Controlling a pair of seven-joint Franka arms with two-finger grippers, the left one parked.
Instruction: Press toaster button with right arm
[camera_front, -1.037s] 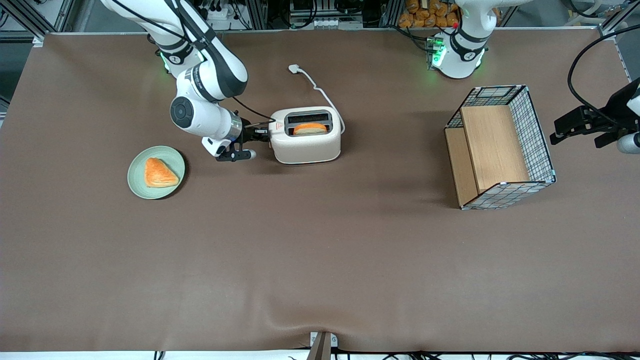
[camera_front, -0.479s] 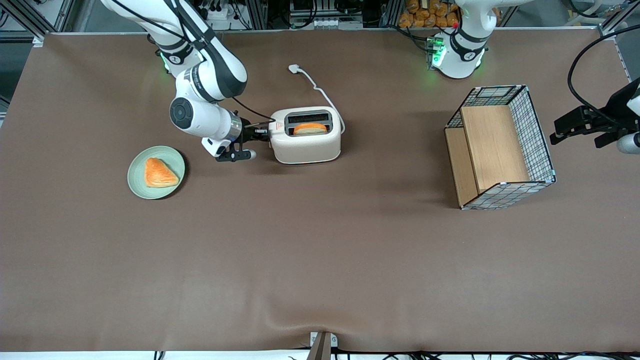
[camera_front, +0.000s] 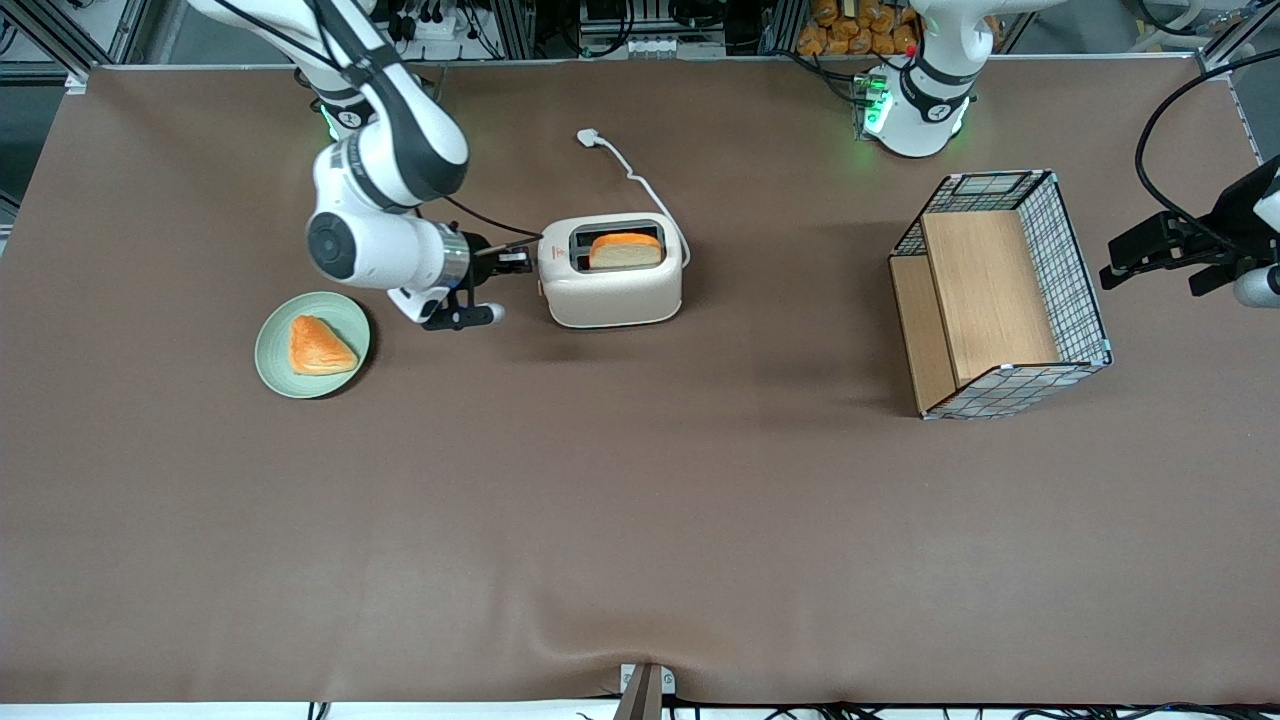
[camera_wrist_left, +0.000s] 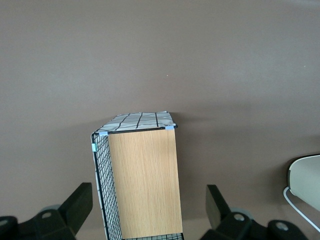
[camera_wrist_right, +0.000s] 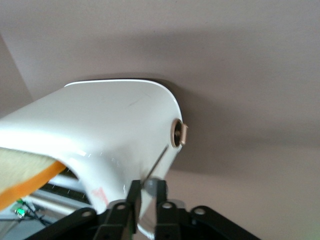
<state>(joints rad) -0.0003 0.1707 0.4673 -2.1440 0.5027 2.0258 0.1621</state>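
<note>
The cream-white toaster (camera_front: 612, 285) stands on the brown table with a slice of bread (camera_front: 625, 250) sticking up out of one slot. The right arm (camera_front: 375, 240) reaches to its narrow end. My gripper (camera_front: 520, 262) is at that end, level with the toaster's top, with its fingers close together. In the right wrist view the toaster (camera_wrist_right: 110, 125) fills much of the left half of the frame and the small grey toaster button (camera_wrist_right: 152, 183) sits just ahead of my gripper (camera_wrist_right: 148, 182), in line with the narrow gap between its fingers. A round dial (camera_wrist_right: 178, 135) shows on the same end.
A green plate (camera_front: 275, 375) with a pastry lies beside the arm, nearer the front camera. The toaster's white cord and plug (camera_front: 587, 137) trail away from the camera. A wire-and-wood crate (camera_front: 1000, 295) stands toward the parked arm's end and also shows in the left wrist view (camera_wrist_left: 142, 175).
The arm's wrist has risen and drawn a little away from the toaster. The bread slice, low in the slot before, has popped up.
</note>
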